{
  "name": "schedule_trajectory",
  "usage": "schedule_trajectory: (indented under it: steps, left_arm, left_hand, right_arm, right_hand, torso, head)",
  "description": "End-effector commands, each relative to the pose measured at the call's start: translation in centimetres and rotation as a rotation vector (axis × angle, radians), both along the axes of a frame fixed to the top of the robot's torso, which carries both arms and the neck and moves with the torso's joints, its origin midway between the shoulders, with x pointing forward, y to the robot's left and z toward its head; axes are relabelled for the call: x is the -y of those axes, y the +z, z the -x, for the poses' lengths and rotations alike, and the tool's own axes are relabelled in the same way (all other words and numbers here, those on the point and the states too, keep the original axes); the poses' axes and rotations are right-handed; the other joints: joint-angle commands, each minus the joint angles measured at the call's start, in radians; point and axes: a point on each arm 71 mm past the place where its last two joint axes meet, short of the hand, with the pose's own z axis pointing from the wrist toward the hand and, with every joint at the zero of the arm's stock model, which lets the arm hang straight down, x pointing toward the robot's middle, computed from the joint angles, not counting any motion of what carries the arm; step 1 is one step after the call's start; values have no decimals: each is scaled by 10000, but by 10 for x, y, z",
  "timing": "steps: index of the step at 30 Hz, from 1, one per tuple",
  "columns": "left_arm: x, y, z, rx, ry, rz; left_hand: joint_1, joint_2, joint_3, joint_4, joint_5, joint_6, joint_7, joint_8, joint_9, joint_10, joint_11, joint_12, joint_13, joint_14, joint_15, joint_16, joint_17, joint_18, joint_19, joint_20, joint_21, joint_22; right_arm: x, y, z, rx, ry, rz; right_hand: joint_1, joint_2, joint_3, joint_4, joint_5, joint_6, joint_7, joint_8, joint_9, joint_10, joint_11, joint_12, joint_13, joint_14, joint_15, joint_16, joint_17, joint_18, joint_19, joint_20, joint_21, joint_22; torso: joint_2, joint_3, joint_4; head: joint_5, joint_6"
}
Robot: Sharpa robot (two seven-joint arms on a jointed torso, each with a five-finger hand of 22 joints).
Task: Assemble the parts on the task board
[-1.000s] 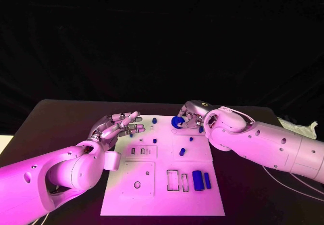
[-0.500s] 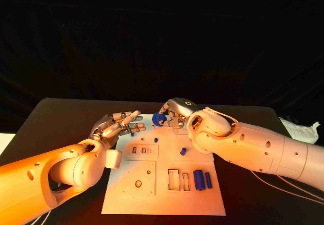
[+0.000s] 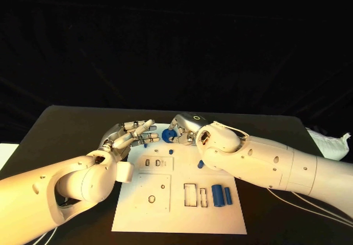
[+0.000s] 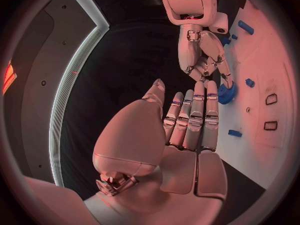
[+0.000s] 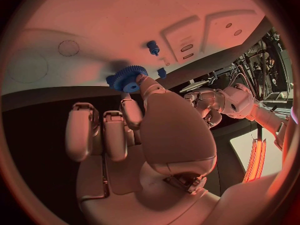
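My two arms are smooth white shells dotted with small round screw holes, a thin cable looping over the right arm [image 3: 272,166], each ending in a silver hand with segmented metal fingers [image 3: 140,133].

Blue gear [image 3: 170,135] – white task board [image 3: 176,214]

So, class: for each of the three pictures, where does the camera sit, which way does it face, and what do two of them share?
Head view: on the robot's head, looking down at the task board; both arms show.
Left wrist view: behind the left hand, facing across the board to the right hand.
Right wrist view: behind the right hand, facing the board.
Shared: the blue gear the right hand's fingers hold.
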Motion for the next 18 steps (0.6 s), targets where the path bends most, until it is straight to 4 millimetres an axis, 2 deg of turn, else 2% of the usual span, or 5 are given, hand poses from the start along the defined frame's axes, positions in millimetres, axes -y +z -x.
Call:
schedule_trajectory:
  steps: [1, 4, 9, 13, 18]
  left_arm:
    - [3, 2, 1, 99, -184, 145]
    - [3, 2, 1, 103, -180, 145]
    - [4, 2, 1, 117, -194, 158]
    - [4, 2, 1, 119, -187, 155]
    - [4, 2, 1, 120, -180, 152]
  left_hand:
    - [1, 65, -1, -47, -18, 20, 54, -51, -8, 29, 48, -49, -7, 34, 1, -68, 17, 119, 89, -11, -59, -9]
    - [1, 65, -1, -47, -18, 20, 54, -51, -8, 29, 48, -49, -7, 34, 1, -68, 17, 119, 89, -11, -59, -9]
    - [1, 65, -1, -47, -18, 20, 54, -51, -8, 29, 48, -49, -7, 34, 1, -68, 17, 119, 89, -11, -59, -9]
    - [1, 65, -1, -47, -18, 20, 54, -51, -8, 29, 48, -49, -7, 34, 1, -68, 17, 119, 89, -11, -59, -9]
    - [1, 65, -1, -47, -18, 20, 54, -51, -8, 29, 48, -49, -7, 34, 1, -68, 17, 119, 89, -11, -59, -9]
  right_arm:
    - [-2, -3, -1, -100, -37, 523]
    - [-3, -4, -1, -89, -56, 531]
    - [-6, -5, -1, -113, -72, 563]
    - [-8, -6, -1, -167, -91, 615]
    - [-8, -7, -3, -187, -205, 609]
  right_hand:
    - [-47, 22, 81, 20, -70, 159, -39, 34, 466, 41, 2, -45, -25, 702, -73, 51, 768, -110, 35, -16, 29, 5]
    - [-74, -7, 86, 18, -92, 154, -36, 23, 465, 41, 4, -48, -20, 703, -71, 54, 775, -110, 33, -14, 29, 6]
    - [-144, -60, 104, 16, -178, 146, -28, 0, 464, 45, 12, -51, -3, 703, -63, 54, 778, -111, 33, -7, 31, 13]
    - [-259, -143, 107, 26, -390, 96, -4, -52, 453, 27, 33, -105, -15, 704, -47, 58, 790, -113, 31, 6, 35, 21]
    - [-694, -275, -48, 209, -1614, -542, 156, -187, 303, -38, 185, -280, -82, 693, 71, 37, 762, -118, 20, 99, 35, 33]
  torso:
    - [-6, 2, -16]
    - [-2, 5, -29]
    - [-8, 2, -6]
    - [-4, 6, -16]
    - [-5, 2, -12]
  head:
    - [28, -8]
    - [32, -7]
    - [-6, 3]
    - [-3, 10]
    - [1, 5]
